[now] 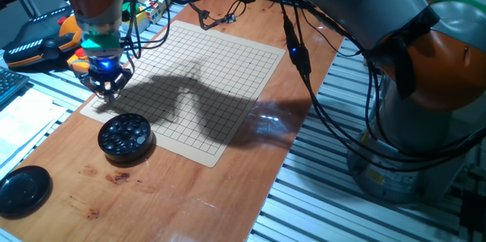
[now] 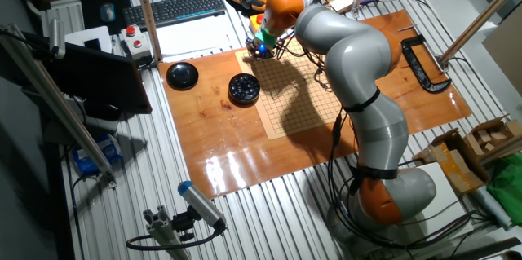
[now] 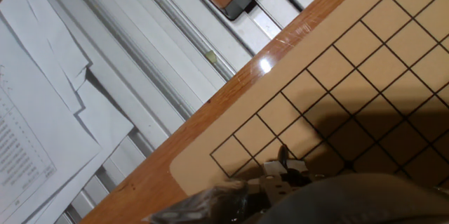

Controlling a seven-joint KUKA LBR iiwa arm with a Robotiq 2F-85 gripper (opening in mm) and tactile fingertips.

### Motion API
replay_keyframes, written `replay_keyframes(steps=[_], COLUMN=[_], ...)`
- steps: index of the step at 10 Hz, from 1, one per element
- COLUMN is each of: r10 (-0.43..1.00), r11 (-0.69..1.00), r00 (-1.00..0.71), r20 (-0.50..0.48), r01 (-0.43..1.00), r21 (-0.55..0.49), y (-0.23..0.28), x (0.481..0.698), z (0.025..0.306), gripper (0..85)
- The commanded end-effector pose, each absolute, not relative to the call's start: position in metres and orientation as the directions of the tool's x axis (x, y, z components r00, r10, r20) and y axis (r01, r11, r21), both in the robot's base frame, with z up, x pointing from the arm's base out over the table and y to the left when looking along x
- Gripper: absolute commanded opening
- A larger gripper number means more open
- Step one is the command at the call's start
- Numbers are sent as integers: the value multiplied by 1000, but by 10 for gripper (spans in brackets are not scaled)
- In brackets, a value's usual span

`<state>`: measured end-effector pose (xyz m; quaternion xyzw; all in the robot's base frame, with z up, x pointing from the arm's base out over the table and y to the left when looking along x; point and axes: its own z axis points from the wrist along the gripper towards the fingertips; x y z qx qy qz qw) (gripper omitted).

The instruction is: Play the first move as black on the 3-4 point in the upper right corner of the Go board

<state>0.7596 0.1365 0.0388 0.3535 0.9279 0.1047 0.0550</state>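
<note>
The Go board (image 1: 220, 67) lies on the wooden table. My gripper (image 1: 105, 94) hangs low over the board's corner nearest the bowl, its fingers drawn together. In the hand view the fingertips (image 3: 279, 170) sit a few lines in from that corner (image 3: 214, 155), with a small dark piece (image 3: 283, 154) between them that looks like the black stone. No stone lies on the grid that shows. The 3-4 point is an unmarked crossing that I cannot pick out; the fingers hide some crossings. In the other fixed view the gripper (image 2: 261, 51) is at the board's (image 2: 314, 97) far left corner.
A round black bowl of stones (image 1: 125, 136) stands just off the board's near corner, and its lid (image 1: 23, 190) lies at the table's front left. An orange pendant (image 1: 45, 37) and papers (image 3: 42, 126) lie beyond the table edge. Cables (image 1: 296, 52) drape over the board's far side.
</note>
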Motion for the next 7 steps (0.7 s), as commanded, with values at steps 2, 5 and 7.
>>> replay_keyframes(steps=[2, 5, 7], r10=[669, 669, 670], r11=[726, 726, 726], r00=[-742, -742, -741], r20=[-30, -31, -36], r01=[645, 645, 644], r21=[237, 238, 241], y=[137, 137, 137], x=[759, 759, 759], z=[38, 38, 38], gripper=[127, 127, 127])
